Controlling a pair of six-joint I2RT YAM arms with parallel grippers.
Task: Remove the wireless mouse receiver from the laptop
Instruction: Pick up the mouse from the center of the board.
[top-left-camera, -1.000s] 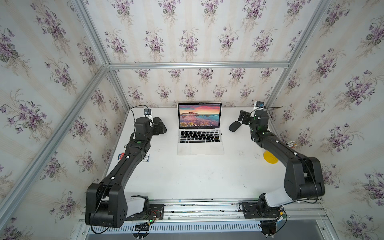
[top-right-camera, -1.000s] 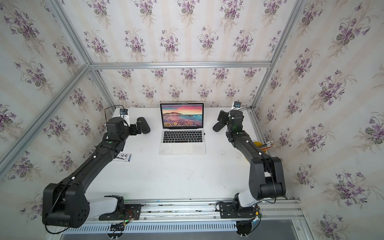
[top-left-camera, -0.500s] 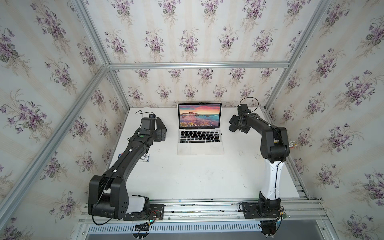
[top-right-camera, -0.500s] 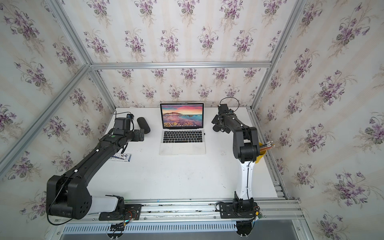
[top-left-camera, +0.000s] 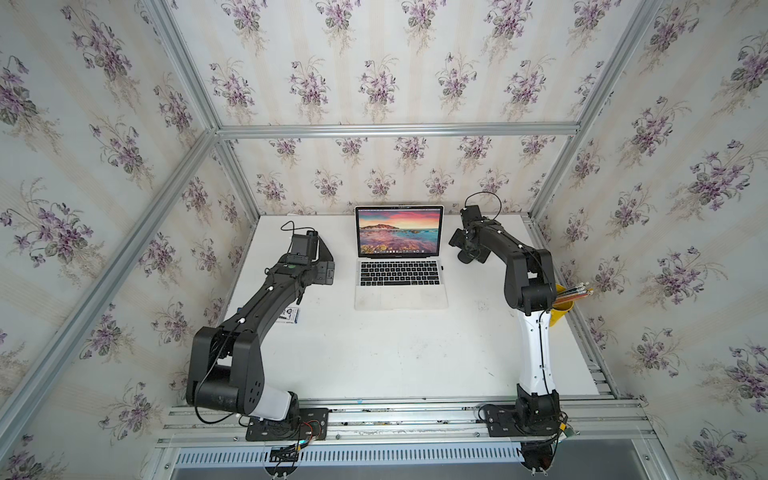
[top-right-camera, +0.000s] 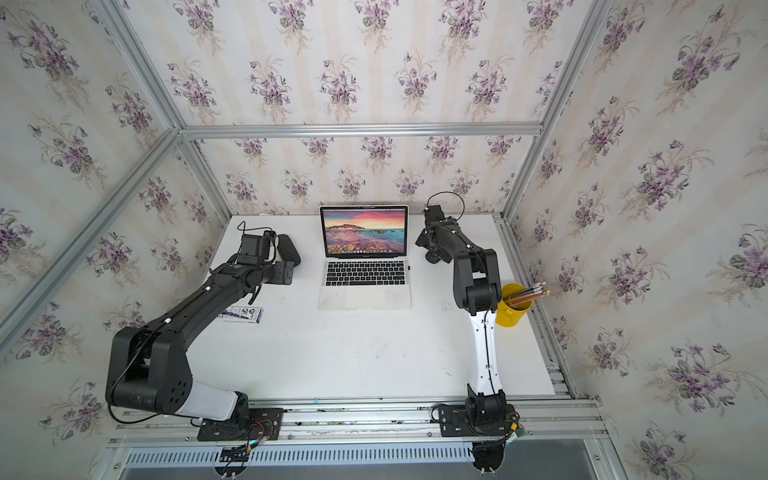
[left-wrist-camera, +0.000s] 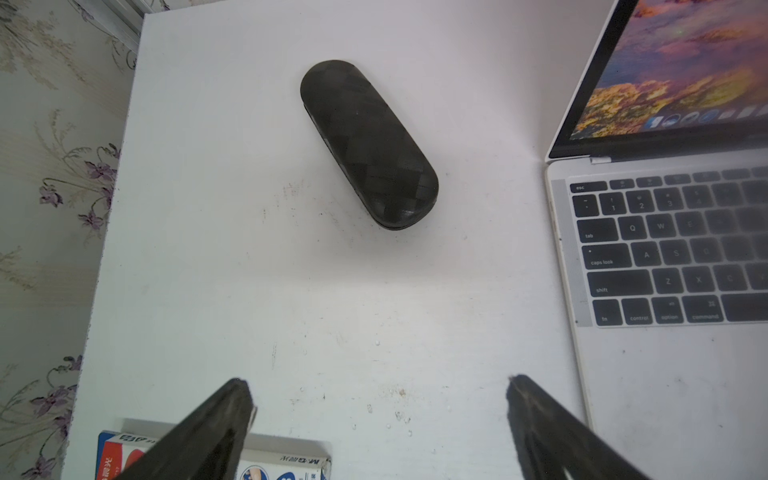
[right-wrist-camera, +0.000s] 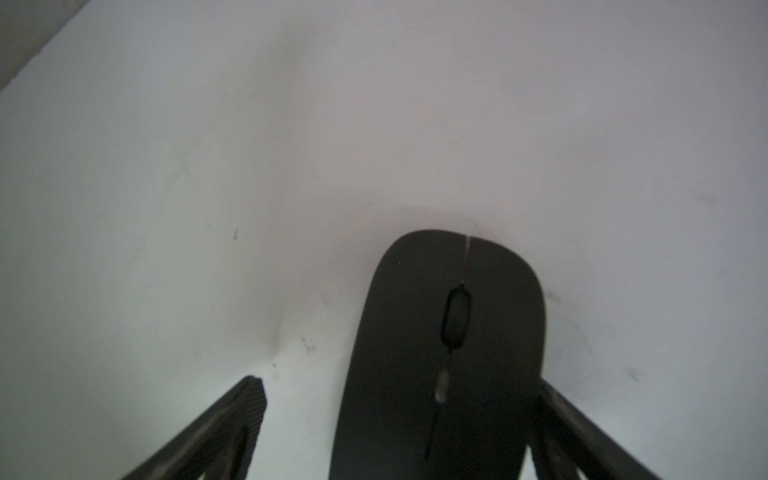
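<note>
The left gripper (left-wrist-camera: 380, 392) hung over the bare white table (left-wrist-camera: 291, 291) with its jaws spread wide and nothing between them. Just outside one of its fingers ran the left edge of the laptop (left-wrist-camera: 665, 374), open with its sunset screen lit. Ahead of the fingertips, well apart from them, lay a long black oval case (left-wrist-camera: 368, 141), and a printed box (left-wrist-camera: 286, 461) showed beneath the finger farther from the laptop. The right gripper (right-wrist-camera: 399, 390) also stood wide, low over a black mouse (right-wrist-camera: 453, 324). The mouse lay between its fingers, clear of one and close against the other finger (right-wrist-camera: 557, 415); whether that one touched it could not be told. The wireless mouse receiver (top-left-camera: 443, 267) sat plugged into the laptop's right edge, level with the keyboard. That put it on the side facing the right gripper, near it but apart from it. A yellow cup (top-right-camera: 513, 305) of pencils stood well behind that gripper, beside its arm's elbow.
</note>
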